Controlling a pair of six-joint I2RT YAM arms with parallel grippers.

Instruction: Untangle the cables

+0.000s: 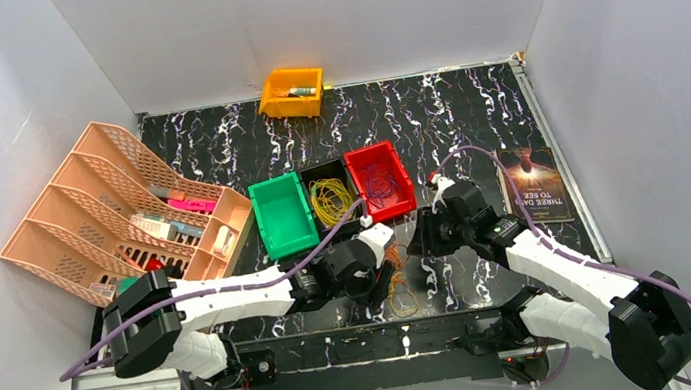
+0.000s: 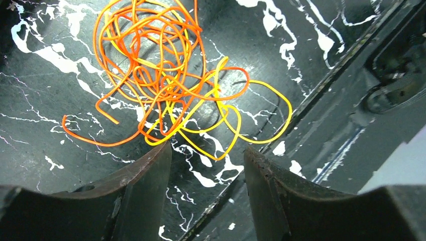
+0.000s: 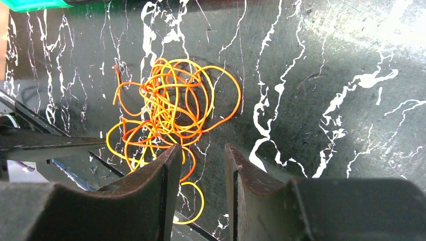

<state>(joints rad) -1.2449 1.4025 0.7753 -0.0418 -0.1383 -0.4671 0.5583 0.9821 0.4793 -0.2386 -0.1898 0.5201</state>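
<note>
As seen from the overhead camera, a loose bunch of orange and yellow cables (image 1: 400,292) is spread on the black marbled tabletop (image 1: 473,118), close to its near edge and between the two arms. The left tool (image 1: 382,269) is held just beside the bunch and the right tool (image 1: 425,237) near it; how their jaws stand cannot be told from this height. Farther back, yellow cables (image 1: 330,200) are coiled in a black bin (image 1: 323,169) and purple cables (image 1: 381,185) in the red bin (image 1: 394,211) next to it.

From the left wrist, the bunch (image 2: 166,90) is shown as thin wire loops. Orange strands are knotted densely at the top, and a few wide yellow loops are threaded through them below. The left tool (image 2: 207,186) is open, with the low end of a yellow loop seen between its jaws.

From the right wrist, the same bunch (image 3: 171,105) is seen flat on the tabletop, orange and yellow wound together. The right tool (image 3: 201,186) is also open, and one yellow loop is visible through the gap, ungripped.
</note>
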